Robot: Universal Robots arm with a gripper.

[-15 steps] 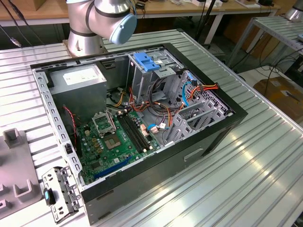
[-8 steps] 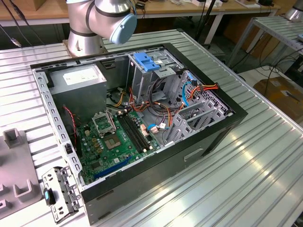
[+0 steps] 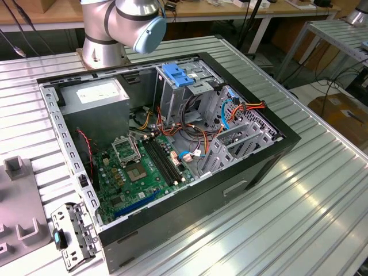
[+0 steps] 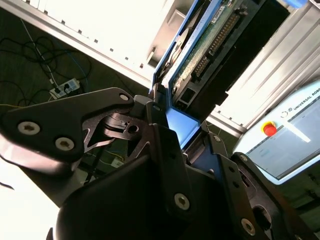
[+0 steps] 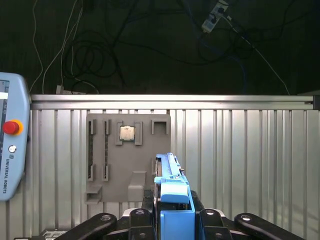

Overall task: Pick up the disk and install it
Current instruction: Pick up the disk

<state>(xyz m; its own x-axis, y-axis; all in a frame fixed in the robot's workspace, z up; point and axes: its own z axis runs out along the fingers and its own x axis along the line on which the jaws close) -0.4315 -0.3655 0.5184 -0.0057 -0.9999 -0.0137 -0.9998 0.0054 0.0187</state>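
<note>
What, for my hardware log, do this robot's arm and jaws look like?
In the exterior view, the arm is a thick silver-grey tube with rounded joints, one closed by a round light blue cap. In both wrist views the jaws are matt black metal, built from flat, angular linkage plates fastened with silver screw heads.

Wooden benches (image 3: 34, 16) stand behind the ribbed metal table (image 3: 322, 190).

We see a black claw (image 5: 173, 206), and within it the disk (image 5: 171, 182) with bright blue rails and a green board (image 4: 212, 42); beyond the claw, a plain grey tray (image 5: 127, 160) on the ribbed silver table (image 5: 240, 150)
</note>
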